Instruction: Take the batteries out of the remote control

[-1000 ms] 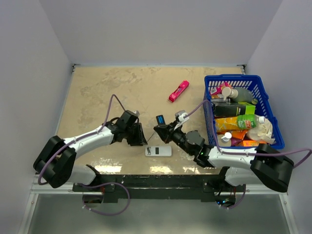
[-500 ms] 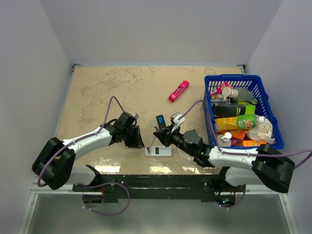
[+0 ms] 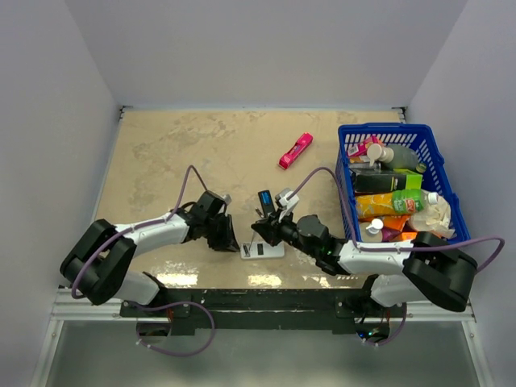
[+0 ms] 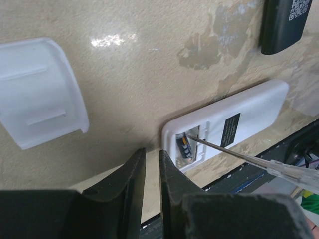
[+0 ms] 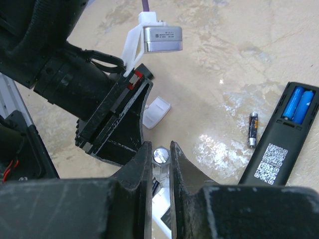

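At the near edge of the table [image 3: 201,153], the white remote [image 3: 263,250] is flanked closely by low-stretched arms, the left gripper [image 4: 152,152] nearly closed and empty, the right gripper [image 5: 160,147] clamped on a screwdriver [image 4: 234,153].

Top external: high, from the near edge, looking down over the whole mottled beige tabletop [image 3: 201,153].
Left wrist: close, downward; small white rectangular remote [image 4: 244,117] at 4 o'clock.
Right wrist: close, downward; long black remote [image 5: 281,144] at 3 o'clock.
Shared: black remote, clear-handled metal pick [image 4: 289,173].
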`<state>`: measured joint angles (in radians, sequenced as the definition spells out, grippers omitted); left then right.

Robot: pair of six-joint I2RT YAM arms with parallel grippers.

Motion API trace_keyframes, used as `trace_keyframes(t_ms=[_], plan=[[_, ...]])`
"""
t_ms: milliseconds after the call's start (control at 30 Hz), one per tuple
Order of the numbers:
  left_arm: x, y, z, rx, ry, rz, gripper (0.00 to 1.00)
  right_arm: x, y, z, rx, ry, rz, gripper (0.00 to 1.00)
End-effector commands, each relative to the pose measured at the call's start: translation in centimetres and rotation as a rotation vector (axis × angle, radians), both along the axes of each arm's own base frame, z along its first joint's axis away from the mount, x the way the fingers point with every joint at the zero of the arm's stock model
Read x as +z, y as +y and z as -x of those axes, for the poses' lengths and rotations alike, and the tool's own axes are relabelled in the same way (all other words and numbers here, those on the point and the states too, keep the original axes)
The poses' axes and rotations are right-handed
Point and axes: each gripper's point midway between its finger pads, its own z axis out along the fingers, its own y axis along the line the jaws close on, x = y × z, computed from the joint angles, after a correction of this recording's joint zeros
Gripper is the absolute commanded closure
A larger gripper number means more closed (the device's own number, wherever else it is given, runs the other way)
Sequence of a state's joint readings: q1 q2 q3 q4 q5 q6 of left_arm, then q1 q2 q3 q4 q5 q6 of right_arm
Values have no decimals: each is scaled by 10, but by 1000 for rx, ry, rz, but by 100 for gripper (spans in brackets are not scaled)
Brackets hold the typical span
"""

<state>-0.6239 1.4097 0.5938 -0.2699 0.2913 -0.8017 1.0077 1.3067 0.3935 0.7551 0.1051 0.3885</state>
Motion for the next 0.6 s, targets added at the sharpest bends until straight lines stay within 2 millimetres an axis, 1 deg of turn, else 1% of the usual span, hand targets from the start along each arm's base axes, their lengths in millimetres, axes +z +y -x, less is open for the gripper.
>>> trace_keyframes(t_ms=[0, 100, 233, 467, 567], plan=[[-6, -6, 3, -6, 18, 39, 78, 15, 10, 1, 29, -10, -55, 100], [-6, -6, 3, -6, 14, 45, 78, 19, 12, 0, 30, -14, -62, 100], [-6, -7, 6, -6, 18, 55, 79, 18, 15, 1, 42, 1, -65, 100], [-6, -7, 8, -7, 19, 57, 79, 29, 21, 4, 56, 20, -130, 100], [-5, -6, 9, -6, 16, 52, 79, 28, 23, 2, 52, 19, -126, 100]])
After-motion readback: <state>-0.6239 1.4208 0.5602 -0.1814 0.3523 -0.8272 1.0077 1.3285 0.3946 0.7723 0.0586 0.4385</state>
